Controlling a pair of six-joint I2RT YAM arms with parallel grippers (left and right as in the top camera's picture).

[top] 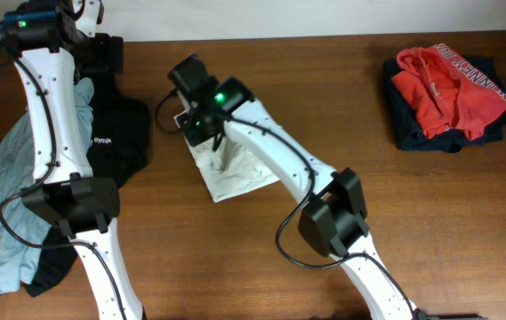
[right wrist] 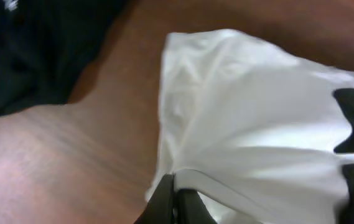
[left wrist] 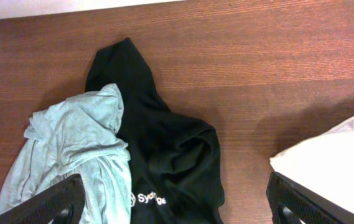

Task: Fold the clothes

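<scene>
Wooden table [top: 341, 89]; white T-shirt [top: 228, 180] in right gripper [right wrist: 175, 194]

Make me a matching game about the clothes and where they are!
Things:
1. white T-shirt
2. black shirt
3. grey-blue shirt
4. red hoodie

Clues:
A. on top of dark folded clothes, far right
B. has a small white logo
C. pinched by the shut right tool
D. furthest left of all

Pairs: 1-C, 2-B, 3-D, 4-A
</scene>
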